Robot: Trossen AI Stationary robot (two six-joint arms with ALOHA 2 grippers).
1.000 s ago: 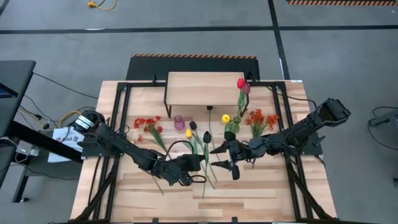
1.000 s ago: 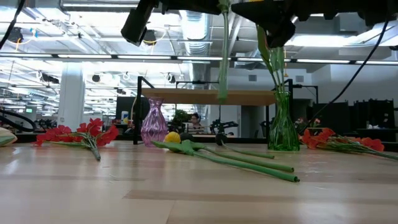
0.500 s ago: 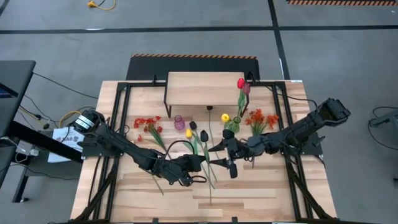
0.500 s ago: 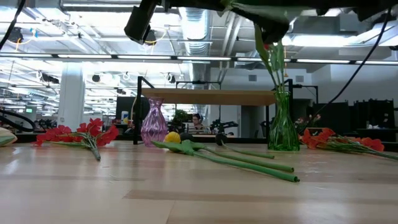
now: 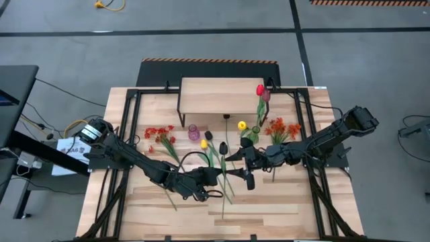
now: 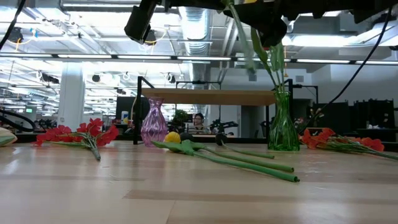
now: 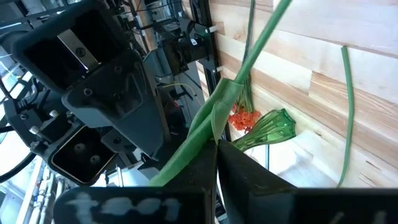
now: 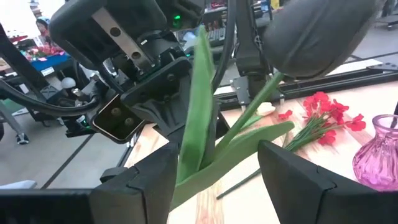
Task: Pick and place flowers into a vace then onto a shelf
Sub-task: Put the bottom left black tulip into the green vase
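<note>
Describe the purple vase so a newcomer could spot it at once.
Start from the shelf at the table's far edge. Just in front of its left leg stands the purple vase, a small bulbous glass one. Unlike the taller green vase to its right, it holds no flowers.

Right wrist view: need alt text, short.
The right gripper stands open around a black tulip, its green leaves between the two fingers. Facing it close by is the left arm; beyond lie a red blossom spray and a purple vase.
</note>
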